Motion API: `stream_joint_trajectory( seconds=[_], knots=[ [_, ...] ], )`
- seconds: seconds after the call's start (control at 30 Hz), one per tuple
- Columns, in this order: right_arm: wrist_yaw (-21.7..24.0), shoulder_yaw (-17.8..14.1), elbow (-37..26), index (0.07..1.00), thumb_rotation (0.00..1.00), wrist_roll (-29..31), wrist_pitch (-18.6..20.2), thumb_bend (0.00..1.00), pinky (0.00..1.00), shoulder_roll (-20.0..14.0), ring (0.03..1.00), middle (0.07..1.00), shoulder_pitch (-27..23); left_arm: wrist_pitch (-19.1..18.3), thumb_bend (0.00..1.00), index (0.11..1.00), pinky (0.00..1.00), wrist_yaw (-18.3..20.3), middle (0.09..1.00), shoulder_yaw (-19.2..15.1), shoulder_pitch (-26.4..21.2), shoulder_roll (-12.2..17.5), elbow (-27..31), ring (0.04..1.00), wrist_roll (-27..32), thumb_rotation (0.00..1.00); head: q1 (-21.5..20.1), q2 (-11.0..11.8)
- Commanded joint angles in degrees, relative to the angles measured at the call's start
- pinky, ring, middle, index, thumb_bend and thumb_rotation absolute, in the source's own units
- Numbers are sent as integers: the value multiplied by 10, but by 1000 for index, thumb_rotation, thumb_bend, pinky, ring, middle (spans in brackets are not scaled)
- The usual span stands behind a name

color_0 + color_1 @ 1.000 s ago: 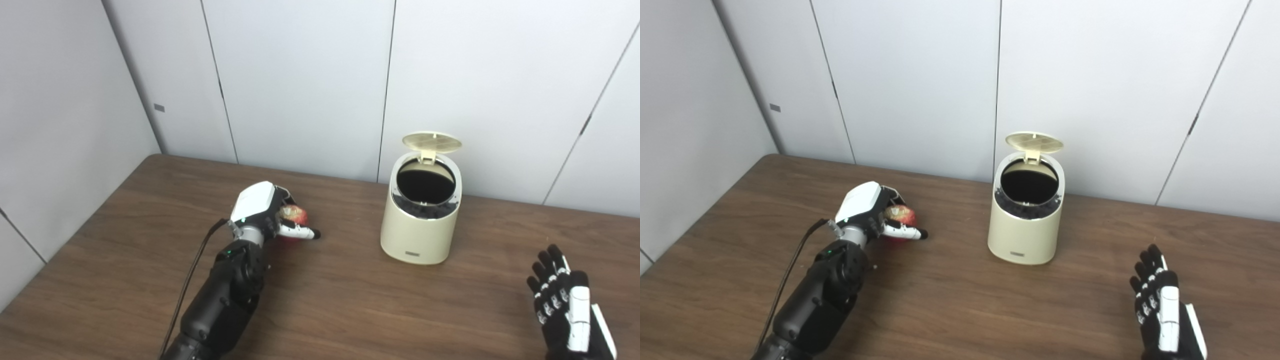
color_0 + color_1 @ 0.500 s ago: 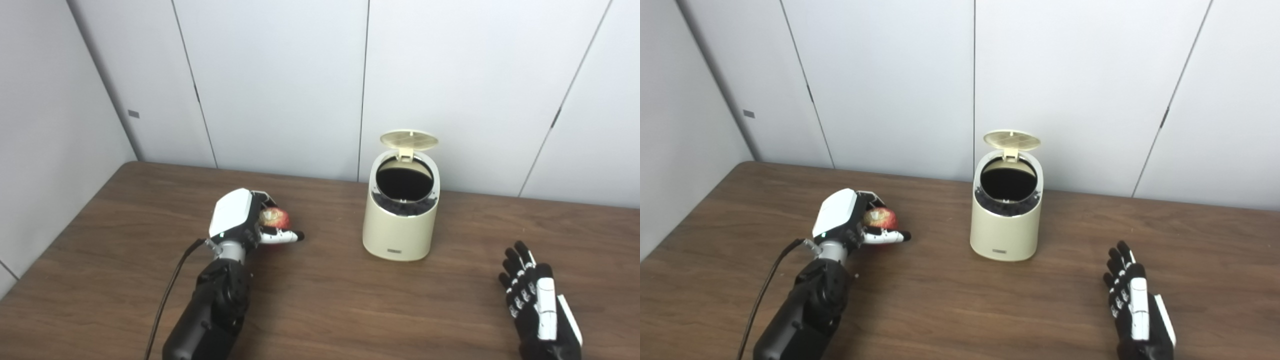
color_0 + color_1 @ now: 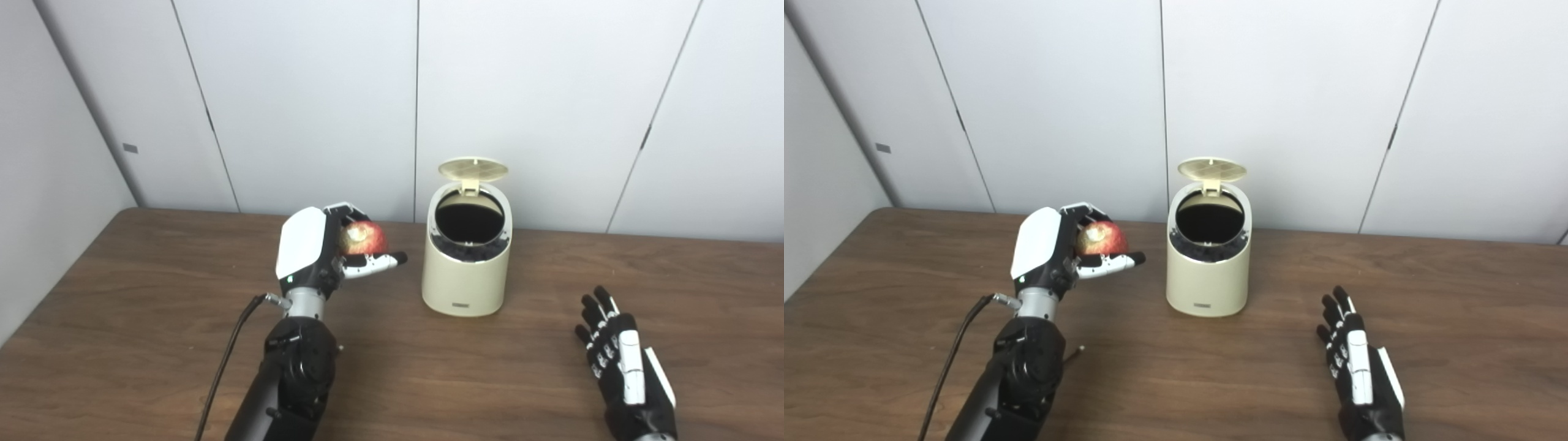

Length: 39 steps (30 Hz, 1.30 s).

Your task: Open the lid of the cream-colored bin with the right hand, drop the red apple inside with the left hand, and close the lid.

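left eye view: left robot hand grips the apple; right robot hand hovers open above the table near the bench's front edge. carry the apple level over the bin mouth before releasing.

No legible text or labels.

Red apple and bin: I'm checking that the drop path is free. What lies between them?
Nothing. In both eye views only bare table shows between the red apple, held in the left hand, and the open bin.

Bright even overhead light, soft faint shadows on the table, mild softness, no glare
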State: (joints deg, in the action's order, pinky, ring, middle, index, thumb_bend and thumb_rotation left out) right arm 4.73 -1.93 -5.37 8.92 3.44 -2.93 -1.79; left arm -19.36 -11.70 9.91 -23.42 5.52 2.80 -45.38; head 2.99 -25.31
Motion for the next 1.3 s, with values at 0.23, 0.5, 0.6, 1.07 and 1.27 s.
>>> stream_joint_trajectory(
  seconds=[0.23, 0.5, 0.6, 1.07, 1.27],
  knots=[
    [-6, 13, -7, 965, 925, -28, -18, 552, 1000, 10, 1000, 974, -4, -2, 470, 526, 306, 0, 475, 20, -61, -27, 45, 401, -22, 0, -9, -1],
    [-4, 17, -8, 966, 911, -32, -15, 541, 1000, 11, 998, 965, 1, -5, 469, 514, 297, 0, 468, 26, -79, -48, 56, 389, -41, 0, -9, -6],
    [-4, 16, -6, 976, 910, -31, -14, 546, 1000, 12, 997, 966, 0, -2, 471, 519, 311, -5, 471, 28, -83, -55, 56, 400, -46, 0, -7, -5],
    [-7, 14, 3, 983, 932, -27, -16, 559, 1000, 17, 1000, 967, -3, -10, 471, 519, 304, -2, 500, 53, -84, -80, 30, 404, -75, 0, -5, -8],
    [-8, 16, -2, 990, 994, -30, -12, 580, 1000, 16, 1000, 969, -1, 6, 471, 505, 308, -16, 507, 55, -87, -86, 10, 396, -66, 0, -5, -10]
  ],
)
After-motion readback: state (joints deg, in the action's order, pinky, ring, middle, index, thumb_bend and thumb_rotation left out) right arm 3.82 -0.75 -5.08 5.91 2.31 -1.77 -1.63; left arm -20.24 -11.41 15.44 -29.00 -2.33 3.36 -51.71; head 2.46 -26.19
